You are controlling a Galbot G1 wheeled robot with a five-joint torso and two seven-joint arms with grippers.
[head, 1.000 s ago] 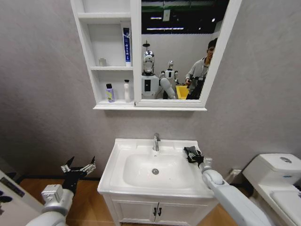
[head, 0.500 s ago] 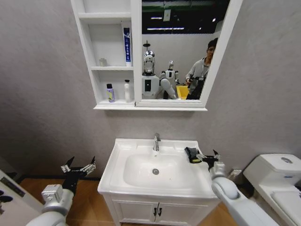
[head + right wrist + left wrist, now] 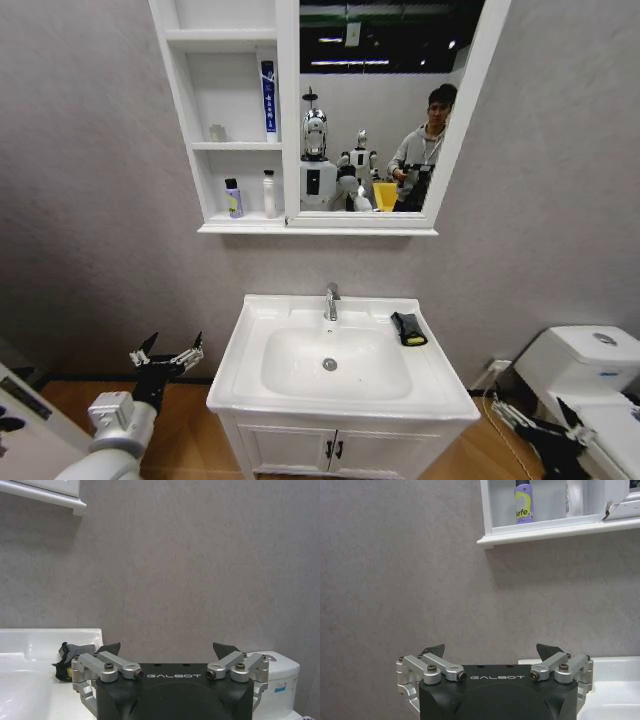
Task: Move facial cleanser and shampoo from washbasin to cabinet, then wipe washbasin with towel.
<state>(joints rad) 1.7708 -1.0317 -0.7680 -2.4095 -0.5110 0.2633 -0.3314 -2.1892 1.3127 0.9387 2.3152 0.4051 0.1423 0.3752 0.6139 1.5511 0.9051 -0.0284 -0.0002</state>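
The white washbasin (image 3: 250, 330) stands centred below me. The black towel (image 3: 408, 328) with its yellow-green edge lies on the basin's back right rim. The cabinet (image 3: 284, 120) hangs above. Its middle shelf holds a blue tube (image 3: 268, 95). Its lower shelf holds a purple-labelled bottle (image 3: 233, 198) and a white bottle (image 3: 268, 193). I cannot tell which of these are the facial cleanser and the shampoo. My right gripper (image 3: 545, 425) is open, right of the basin. The right wrist view shows the towel (image 3: 67, 652) past one of my right gripper's (image 3: 167, 650) fingers. My left gripper (image 3: 167, 352) hangs open left of the basin.
A white toilet (image 3: 590, 370) stands at the right, close to my right gripper. A white two-door vanity (image 3: 330, 450) sits under the basin. A small cup (image 3: 217, 131) is on the cabinet's middle shelf. The chrome tap (image 3: 331, 300) rises at the basin's back.
My right gripper has let go of the towel and drawn back, up and to the right beside the toilet. The towel now lies bunched up on the rim. The left arm has not moved.
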